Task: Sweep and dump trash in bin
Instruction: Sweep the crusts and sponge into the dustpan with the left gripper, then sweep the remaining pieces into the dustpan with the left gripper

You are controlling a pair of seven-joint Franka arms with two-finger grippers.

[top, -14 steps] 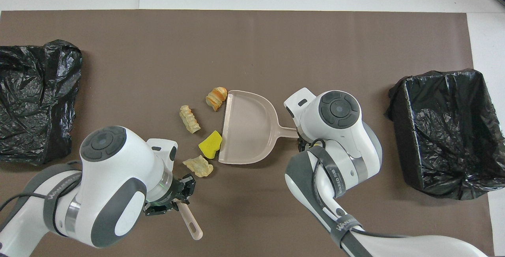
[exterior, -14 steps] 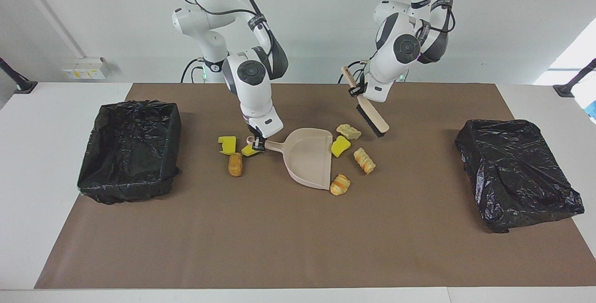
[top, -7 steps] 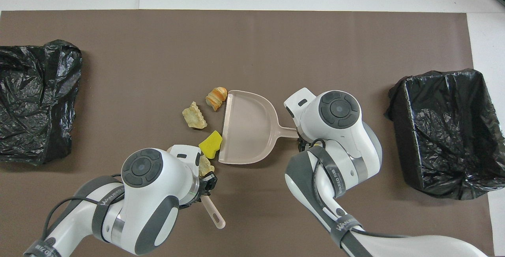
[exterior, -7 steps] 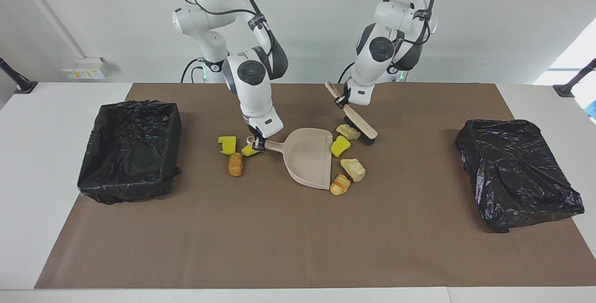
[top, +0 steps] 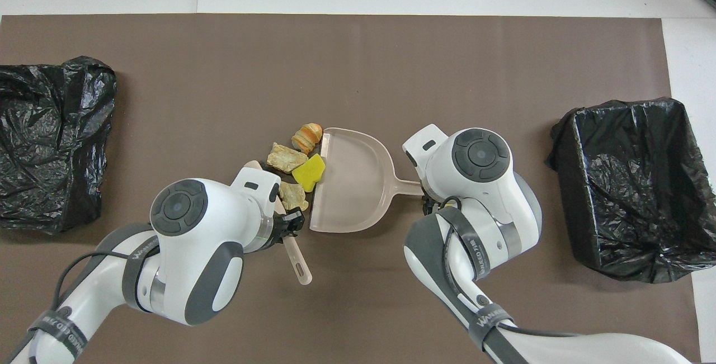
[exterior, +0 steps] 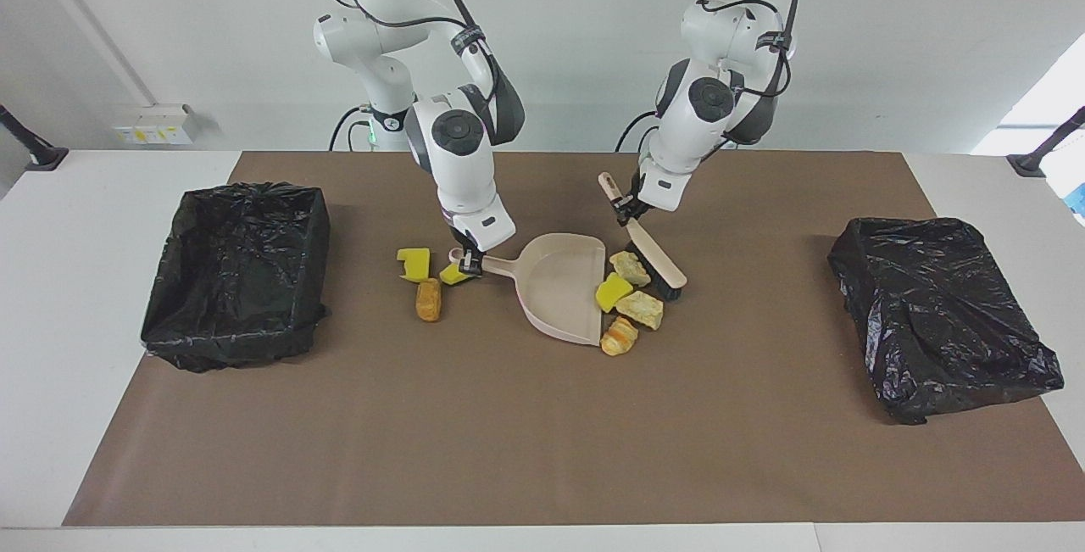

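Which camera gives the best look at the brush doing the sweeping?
The facing view: the whole brush shows, slanting from the left gripper down to the trash by the dustpan. Overhead, the left arm covers most of it, leaving only the handle end and bits of the brush head.

L gripper [exterior: 629, 211] w/ brush [exterior: 651, 253], trash [exterior: 631, 302] at dustpan [exterior: 564, 285] mouth, R gripper [exterior: 469, 262] on handle

dustpan [exterior: 561, 285] showing beige | brush [exterior: 648, 248] showing beige, bristles black | foam chunks [exterior: 612, 291] showing bright yellow | bread-like lumps [exterior: 429, 299] showing orange-brown | pale lumps [exterior: 641, 309] showing yellowish | bin liners [exterior: 236, 272] showing glossy black | bench mat [exterior: 542, 433] showing plain brown
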